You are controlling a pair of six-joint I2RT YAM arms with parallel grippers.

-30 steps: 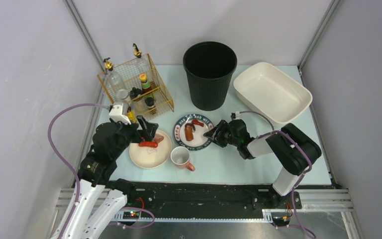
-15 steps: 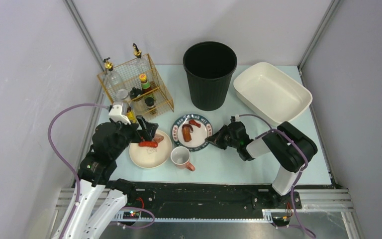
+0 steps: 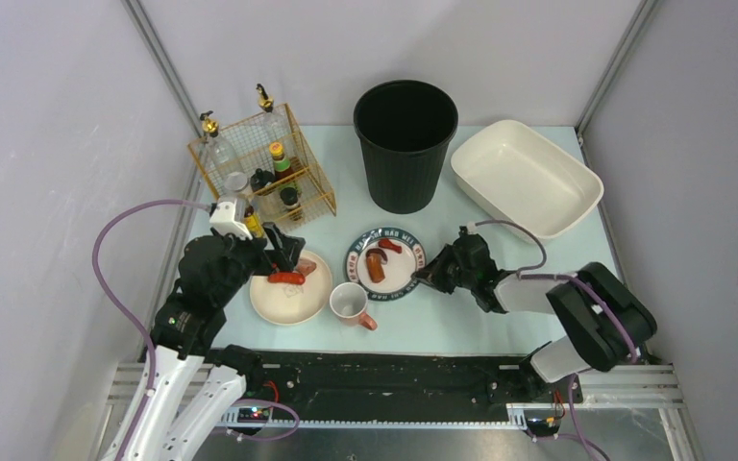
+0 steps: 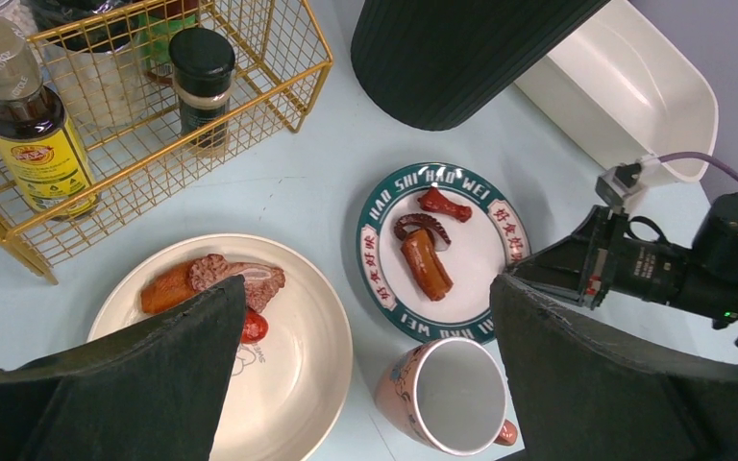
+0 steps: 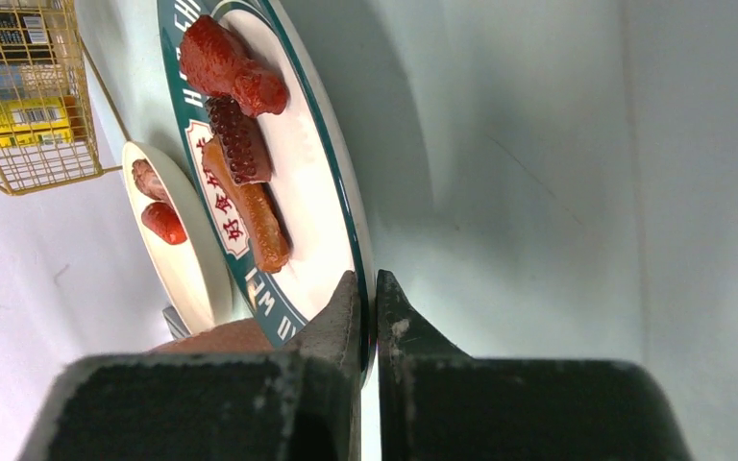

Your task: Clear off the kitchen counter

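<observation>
My right gripper (image 5: 366,288) has its fingers (image 5: 332,322) pinched tight on the rim of the green-rimmed plate (image 3: 399,264), which lies just in front of the black bin (image 3: 405,144) with three bits of food on it. My left gripper (image 3: 286,252) hangs with its jaws spread wide over the cream plate (image 3: 293,303), front-left of the bin. A pink mug (image 3: 350,303) sits further in front. The white basin (image 3: 526,178) is right of the bin and the gold wire basket (image 3: 315,187) is to its left. Everything rests on the kitchen counter (image 3: 461,322), the mint top under the bin.
</observation>
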